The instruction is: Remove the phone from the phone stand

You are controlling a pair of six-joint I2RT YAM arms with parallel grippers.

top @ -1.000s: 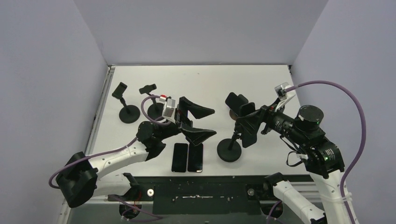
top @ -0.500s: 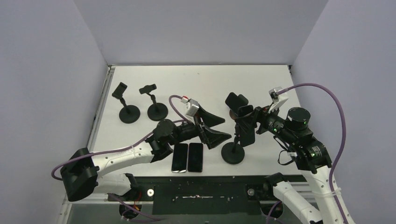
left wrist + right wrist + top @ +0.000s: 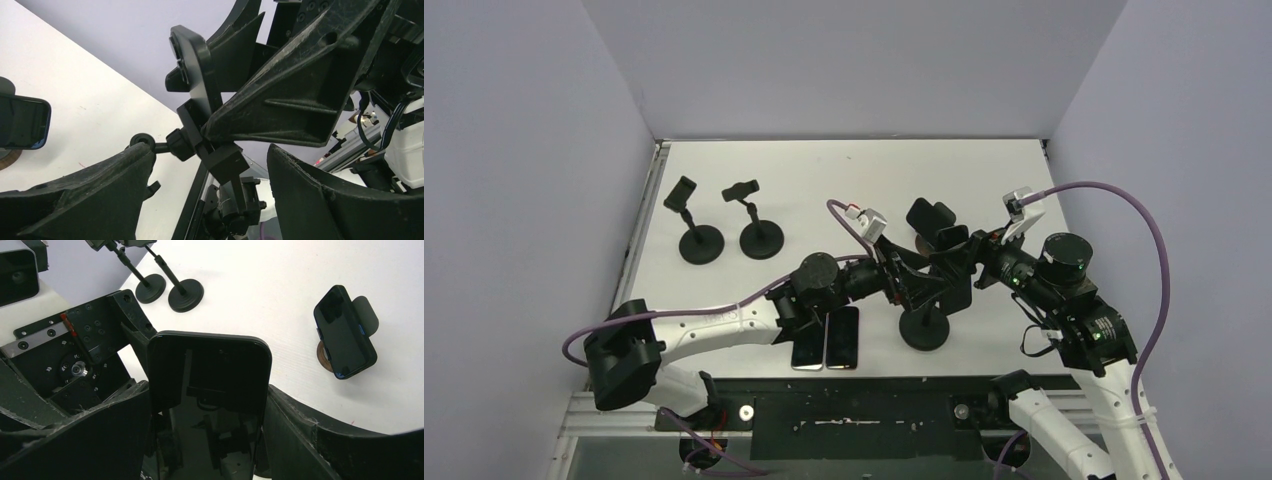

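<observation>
A black phone point(image 3: 955, 268) stands upright in the clamp of a black phone stand, whose round base point(image 3: 924, 329) rests on the table. My right gripper point(image 3: 964, 268) is shut on the phone's two long edges; in the right wrist view the phone point(image 3: 210, 390) fills the gap between the fingers point(image 3: 75, 440). My left gripper point(image 3: 914, 285) is open and straddles the stand's clamp behind the phone point(image 3: 197, 95) without touching it. The left fingers point(image 3: 75, 200) lie either side of the neck joint point(image 3: 225, 160).
A second phone point(image 3: 929, 218) sits on a brown-based stand behind, also in the right wrist view point(image 3: 345, 335). Two phones point(image 3: 809, 340) point(image 3: 843, 337) lie flat near the front edge. Two empty stands point(image 3: 700, 240) point(image 3: 760, 236) stand at the back left.
My left arm has swung right, from beside the flat phones to the stand, its open jaws now around the clamp. The right gripper has stayed shut on the phone.
</observation>
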